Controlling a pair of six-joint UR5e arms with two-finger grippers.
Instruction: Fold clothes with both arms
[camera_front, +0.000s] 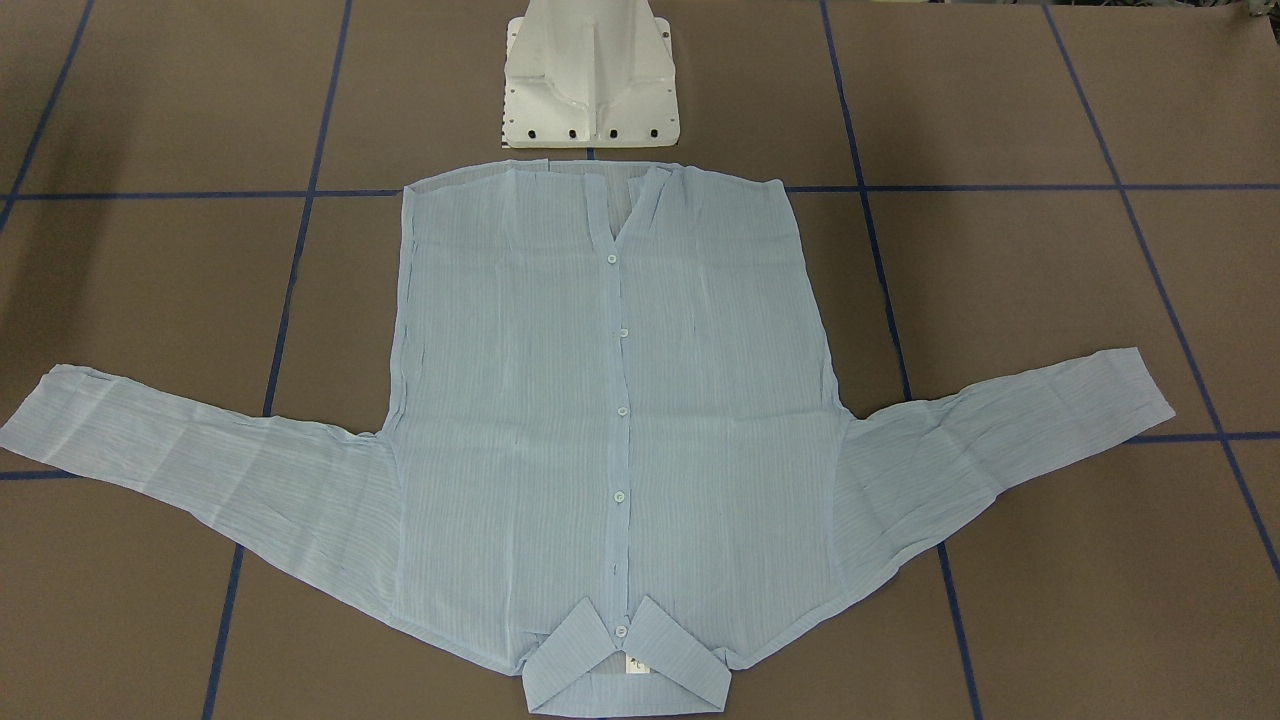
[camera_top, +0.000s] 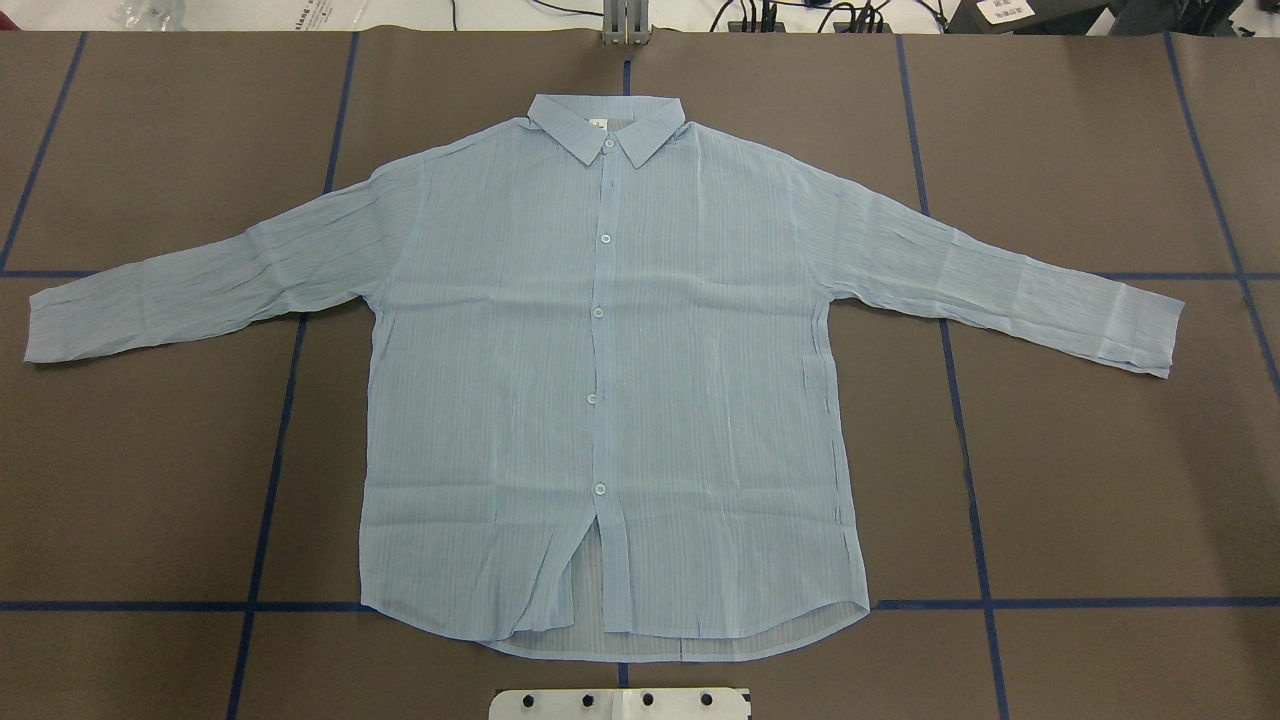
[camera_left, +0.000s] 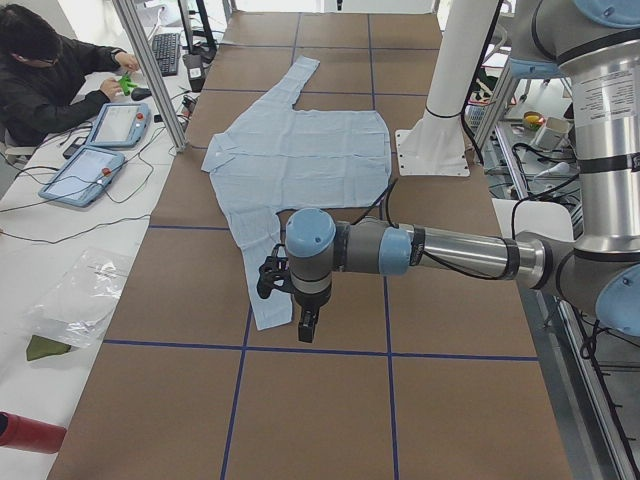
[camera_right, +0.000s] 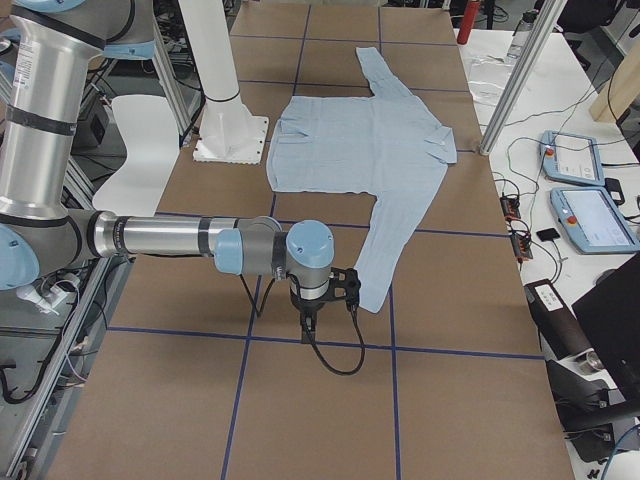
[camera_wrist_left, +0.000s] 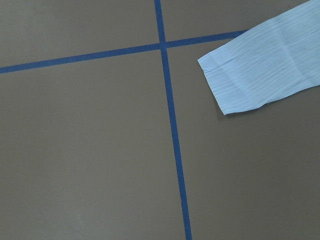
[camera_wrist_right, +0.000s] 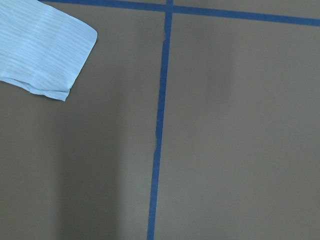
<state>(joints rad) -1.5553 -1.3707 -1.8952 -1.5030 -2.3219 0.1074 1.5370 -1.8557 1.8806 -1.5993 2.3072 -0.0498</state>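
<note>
The clothes are one light blue striped shirt (camera_top: 610, 380), lying flat and buttoned on the brown table with its collar (camera_top: 606, 128) at the far side and both sleeves spread out. My left gripper (camera_left: 308, 325) hangs above the table just past the near sleeve's cuff (camera_left: 265, 310). That cuff (camera_wrist_left: 260, 70) sits at the upper right of the left wrist view. My right gripper (camera_right: 308, 322) hangs beside the other cuff (camera_right: 372, 290), which lies at the upper left (camera_wrist_right: 40, 45) of the right wrist view. I cannot tell whether either gripper is open or shut.
The white pedestal base (camera_front: 590, 80) stands just behind the shirt's hem. Blue tape lines (camera_top: 270, 470) grid the tabletop. A person (camera_left: 45, 80) sits at a side desk with tablets (camera_left: 85, 175). Cables lie past the table's other long edge.
</note>
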